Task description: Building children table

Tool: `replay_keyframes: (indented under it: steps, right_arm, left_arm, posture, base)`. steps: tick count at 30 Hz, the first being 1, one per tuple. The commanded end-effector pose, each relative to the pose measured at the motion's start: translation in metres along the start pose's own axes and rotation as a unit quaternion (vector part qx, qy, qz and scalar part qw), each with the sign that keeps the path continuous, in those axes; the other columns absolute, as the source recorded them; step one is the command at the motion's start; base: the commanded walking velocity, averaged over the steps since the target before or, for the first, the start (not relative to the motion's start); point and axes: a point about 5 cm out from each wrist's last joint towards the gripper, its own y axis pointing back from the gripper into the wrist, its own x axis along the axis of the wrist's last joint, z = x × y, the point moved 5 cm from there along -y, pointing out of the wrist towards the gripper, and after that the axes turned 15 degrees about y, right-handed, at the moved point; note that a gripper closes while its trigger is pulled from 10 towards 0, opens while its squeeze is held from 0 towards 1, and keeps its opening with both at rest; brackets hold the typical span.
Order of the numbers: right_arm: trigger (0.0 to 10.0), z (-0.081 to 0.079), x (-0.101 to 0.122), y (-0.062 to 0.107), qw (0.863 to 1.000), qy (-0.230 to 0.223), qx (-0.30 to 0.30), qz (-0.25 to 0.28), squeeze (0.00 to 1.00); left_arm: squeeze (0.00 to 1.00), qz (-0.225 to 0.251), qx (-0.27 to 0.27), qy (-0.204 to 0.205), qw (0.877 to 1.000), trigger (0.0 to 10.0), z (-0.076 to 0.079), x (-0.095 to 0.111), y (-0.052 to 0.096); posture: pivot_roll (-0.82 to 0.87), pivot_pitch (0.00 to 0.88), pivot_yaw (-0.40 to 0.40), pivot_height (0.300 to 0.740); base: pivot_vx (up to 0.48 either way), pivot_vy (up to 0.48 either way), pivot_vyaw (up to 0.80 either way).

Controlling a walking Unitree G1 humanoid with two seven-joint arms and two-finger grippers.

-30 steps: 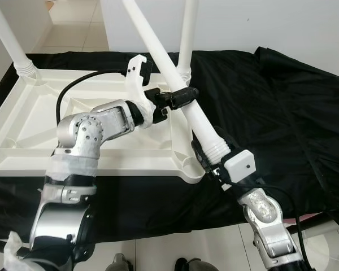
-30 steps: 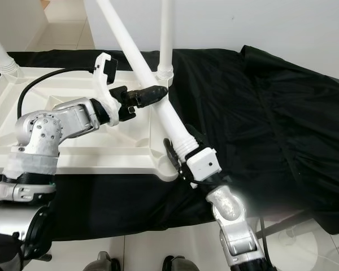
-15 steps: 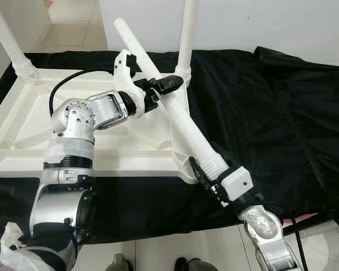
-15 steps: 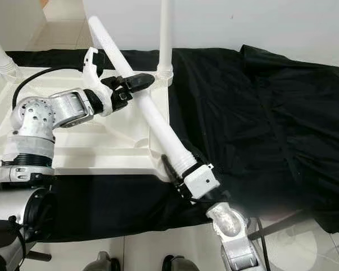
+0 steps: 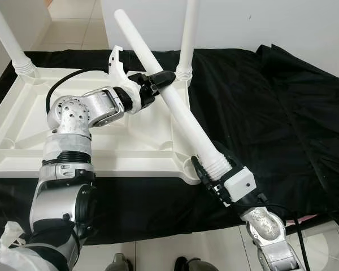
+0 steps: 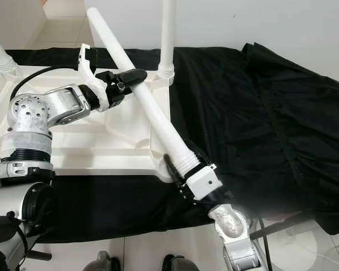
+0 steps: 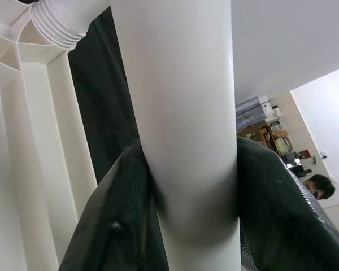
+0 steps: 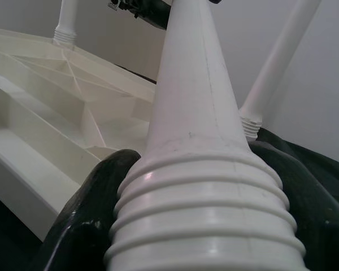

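A black cloth point(image 5: 282, 113) covers the work surface, lying wide and rumpled on the outer side of the right gripper. On it lies the white tabletop point(image 5: 22, 130) upside down, its ribbed underside up and its near corner just beside the right gripper point(image 5: 210, 169). Two fitted legs stand upright from it: the far-left leg point(image 5: 8, 39) well beyond the left gripper, the far-right leg point(image 5: 187, 34) just past it. The loose table leg point(image 5: 169, 99) slants across the tabletop's right edge. The right gripper is clamped on its threaded lower end, over the near right corner. The left gripper point(image 5: 158, 80) is clamped round the shaft higher up, its fingers point(image 7: 282, 209) pressed to either side.
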Motion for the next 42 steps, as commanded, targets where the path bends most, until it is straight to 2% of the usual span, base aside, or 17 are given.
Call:
replay_keyframes:
  steps: [1, 5, 6, 7, 8, 10, 11, 13, 15, 23, 24, 26, 27, 29, 34, 39, 42]
  right_arm:
    - [10.0, -0.004, -0.001, 0.001, 1.0, -0.004, 0.006, -0.005, 0.0]
    - [10.0, -0.002, -0.004, 0.0, 1.0, -0.023, 0.0, -0.01, 0.0]
    - [10.0, 0.001, -0.006, -0.001, 0.999, -0.042, -0.012, -0.018, 0.19]
    - [10.0, 0.001, -0.006, -0.001, 0.999, -0.042, -0.012, -0.018, 0.19]
    - [10.0, 0.004, -0.008, -0.004, 0.997, -0.067, -0.029, -0.023, 1.0]
    - [10.0, 0.007, -0.009, -0.006, 0.995, -0.084, -0.04, -0.027, 1.0]
    - [10.0, 0.01, -0.01, -0.008, 0.993, -0.099, -0.056, -0.029, 1.0]
    - [10.0, 0.01, -0.01, -0.008, 0.993, -0.099, -0.056, -0.029, 1.0]
    - [10.0, 0.017, -0.011, -0.012, 0.988, -0.129, -0.084, -0.032, 1.0]
    - [10.0, 0.021, -0.019, -0.009, 0.986, -0.136, -0.082, -0.047, 1.0]
    - [10.0, 0.02, -0.02, -0.009, 0.987, -0.132, -0.078, -0.047, 0.27]
    - [10.0, 0.02, -0.02, -0.009, 0.987, -0.134, -0.077, -0.05, 0.27]
    - [10.0, 0.023, -0.023, -0.009, 0.985, -0.14, -0.086, -0.057, 0.0]
    - [10.0, 0.023, -0.023, -0.009, 0.985, -0.14, -0.086, -0.057, 0.0]
    - [10.0, 0.03, -0.028, -0.009, 0.982, -0.144, -0.1, -0.072, 0.0]
    - [10.0, 0.035, -0.028, -0.011, 0.98, -0.15, -0.106, -0.073, 0.0]
    - [10.0, 0.04, -0.028, -0.016, 0.974, -0.183, -0.108, -0.077, 0.0]
  left_arm:
    - [0.0, -0.01, -0.01, -0.005, 1.0, 0.0, 0.007, -0.001, -0.003]
    - [0.0, -0.007, -0.01, -0.001, 1.0, 0.0, 0.007, 0.0, -0.002]
    - [0.0, -0.006, -0.011, -0.001, 1.0, 0.0, 0.007, 0.001, -0.002]
    - [0.0, -0.006, -0.011, -0.001, 1.0, 0.0, 0.007, 0.001, -0.002]
    - [0.0, -0.003, -0.012, -0.004, 1.0, 3.2, 0.009, 0.003, -0.001]
    - [0.0, -0.001, -0.012, -0.005, 1.0, 3.2, 0.009, 0.005, -0.001]
    - [0.0, 0.001, -0.013, -0.008, 1.0, 10.0, 0.011, 0.007, 0.0]
    - [0.0, 0.001, -0.013, -0.008, 1.0, 10.0, 0.011, 0.007, 0.0]
    - [0.0, 0.009, -0.016, 0.0, 1.0, 10.0, 0.013, 0.013, 0.0]
    - [0.0, 0.045, -0.006, -0.008, 0.999, 10.0, 0.015, 0.036, 0.005]
    - [0.0, 0.051, -0.005, -0.014, 0.999, 10.0, 0.015, 0.038, 0.005]
    - [0.0, 0.057, -0.008, -0.017, 0.998, 10.0, 0.017, 0.041, 0.006]
    - [0.0, 0.064, -0.013, -0.025, 0.998, 10.0, 0.02, 0.044, 0.007]
    - [0.0, 0.064, -0.013, -0.025, 0.998, 10.0, 0.02, 0.044, 0.007]
    - [0.0, 0.094, 0.001, -0.062, 0.994, 10.0, 0.019, 0.055, 0.011]
    - [0.0, 0.112, -0.007, -0.065, 0.992, 10.0, 0.022, 0.059, 0.012]
    - [0.0, 0.125, -0.007, -0.092, 0.988, 10.0, 0.026, 0.06, 0.013]
  posture:
    - [-0.07, 0.147, 0.005, 0.74]
    - [-0.07, 0.146, 0.001, 0.74]
    - [-0.07, 0.146, -0.001, 0.74]
    - [-0.07, 0.146, -0.001, 0.74]
    - [-0.07, 0.145, -0.005, 0.74]
    - [-0.07, 0.144, -0.005, 0.74]
    - [-0.06, 0.144, -0.006, 0.74]
    - [-0.06, 0.144, -0.006, 0.74]
    - [-0.06, 0.141, -0.009, 0.74]
    - [-0.06, 0.142, -0.012, 0.74]
    - [-0.06, 0.142, -0.01, 0.74]
    - [-0.06, 0.142, -0.01, 0.74]
    - [-0.06, 0.144, -0.01, 0.74]
    - [-0.06, 0.144, -0.01, 0.74]
    - [-0.06, 0.145, -0.011, 0.74]
    - [-0.06, 0.144, -0.012, 0.74]
    - [-0.06, 0.143, -0.015, 0.74]
  base:
    - [0.0, 0.0, 0.0]
    - [0.0, 0.0, 0.0]
    - [0.0, 0.0, 0.0]
    - [0.0, 0.0, 0.0]
    - [0.0, 0.0, 0.0]
    - [0.0, 0.0, 0.0]
    - [0.0, 0.0, 0.0]
    - [0.0, 0.0, 0.0]
    - [0.0, 0.0, 0.0]
    - [0.0, 0.0, 0.0]
    - [0.0, 0.0, 0.0]
    - [0.0, 0.0, 0.0]
    - [0.0, 0.0, 0.0]
    - [0.0, 0.0, 0.0]
    - [0.0, 0.0, 0.0]
    - [0.0, 0.0, 0.0]
    - [0.0, 0.0, 0.0]
